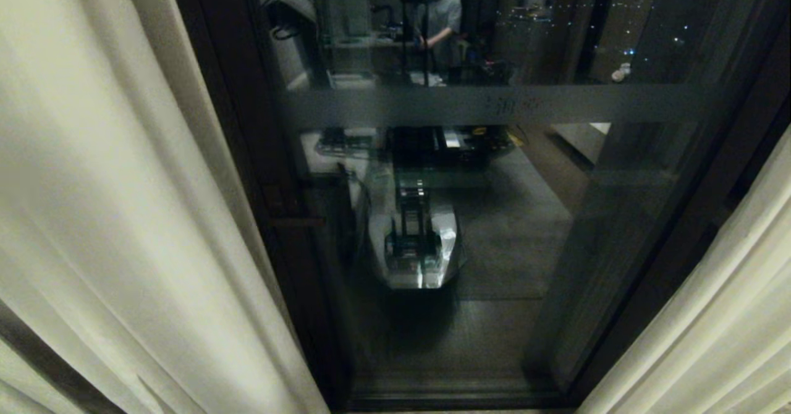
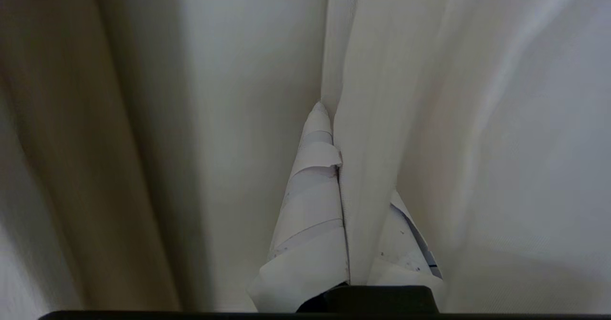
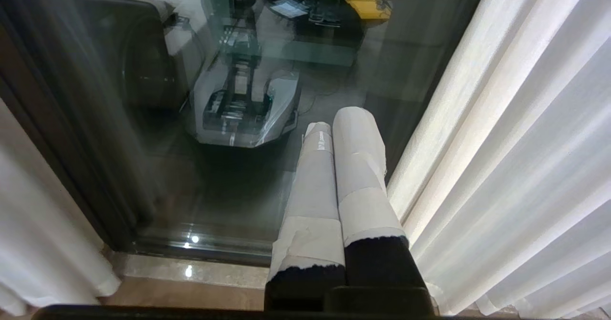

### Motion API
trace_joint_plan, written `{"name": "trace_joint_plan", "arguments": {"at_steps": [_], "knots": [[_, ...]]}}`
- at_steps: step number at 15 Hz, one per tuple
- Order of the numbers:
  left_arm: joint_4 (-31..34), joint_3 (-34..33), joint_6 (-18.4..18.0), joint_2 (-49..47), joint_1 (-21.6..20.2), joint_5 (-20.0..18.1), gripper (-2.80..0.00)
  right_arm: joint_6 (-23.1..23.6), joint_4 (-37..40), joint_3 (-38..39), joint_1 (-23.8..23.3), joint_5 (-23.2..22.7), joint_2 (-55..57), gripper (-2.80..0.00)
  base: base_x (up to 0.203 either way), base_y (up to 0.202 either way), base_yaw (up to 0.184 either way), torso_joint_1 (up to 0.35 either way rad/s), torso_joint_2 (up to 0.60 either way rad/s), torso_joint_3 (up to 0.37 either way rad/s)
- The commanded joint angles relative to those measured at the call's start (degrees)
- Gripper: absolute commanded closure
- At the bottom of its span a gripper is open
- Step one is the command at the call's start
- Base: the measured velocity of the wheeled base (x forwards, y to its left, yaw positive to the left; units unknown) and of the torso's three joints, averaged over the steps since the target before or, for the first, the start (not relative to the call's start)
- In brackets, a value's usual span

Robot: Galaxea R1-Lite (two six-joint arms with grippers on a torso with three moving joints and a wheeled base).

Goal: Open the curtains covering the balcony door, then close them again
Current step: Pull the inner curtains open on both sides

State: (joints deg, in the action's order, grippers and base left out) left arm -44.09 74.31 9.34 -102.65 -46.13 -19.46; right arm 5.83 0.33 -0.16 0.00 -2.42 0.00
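Note:
The curtains stand parted. The left panel [image 1: 111, 185] and the right panel [image 1: 729, 315] frame the balcony door [image 1: 494, 228], with its dark frame [image 1: 247, 154] and frosted band [image 1: 494, 104]. Neither gripper shows in the head view. In the left wrist view my left gripper [image 2: 336, 124] is shut on a fold of the left curtain [image 2: 372, 119]; one taped finger [image 2: 310, 191] lies bare, the other is mostly behind the cloth. My right gripper [image 3: 336, 122] hangs shut and empty, pointing down at the door's foot, just beside the right curtain [image 3: 515, 143].
The glass reflects my own base [image 1: 420, 247] and a person [image 1: 440, 18] standing behind a tripod. A pale stone sill [image 3: 191, 272] runs along the door's bottom track. The left curtain's hem [image 3: 38, 224] hangs near that sill.

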Motion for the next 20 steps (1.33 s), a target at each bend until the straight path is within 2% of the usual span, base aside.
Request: {"name": "trace_joint_plan", "arguments": {"at_steps": [1,5,7,15,20], "knots": [[-0.5,9.8,0.1,-9.8,-3.1,-1.6,0.0,0.1,0.0,0.0,0.0,0.0,0.1,0.0,0.0,0.0,0.0,0.0,0.0,0.0],[-0.1,27.2,0.1,-21.0,-9.1,-5.6,0.0,0.1,0.0,0.0,0.0,0.0,0.1,0.0,0.0,0.0,0.0,0.0,0.0,0.0],[0.0,31.9,0.1,-25.1,-12.8,-7.0,0.0,0.1,0.0,0.0,0.0,0.0,0.1,0.0,0.0,0.0,0.0,0.0,0.0,0.0],[-2.0,34.1,-0.1,-30.1,-21.0,-7.2,0.0,0.1,0.0,0.0,0.0,0.0,0.1,0.0,0.0,0.0,0.0,0.0,0.0,0.0],[-1.9,31.7,0.2,-25.4,-21.8,-8.4,0.0,0.1,0.0,0.1,0.0,0.0,0.1,0.0,0.0,0.0,0.0,0.0,0.0,0.0]]}}
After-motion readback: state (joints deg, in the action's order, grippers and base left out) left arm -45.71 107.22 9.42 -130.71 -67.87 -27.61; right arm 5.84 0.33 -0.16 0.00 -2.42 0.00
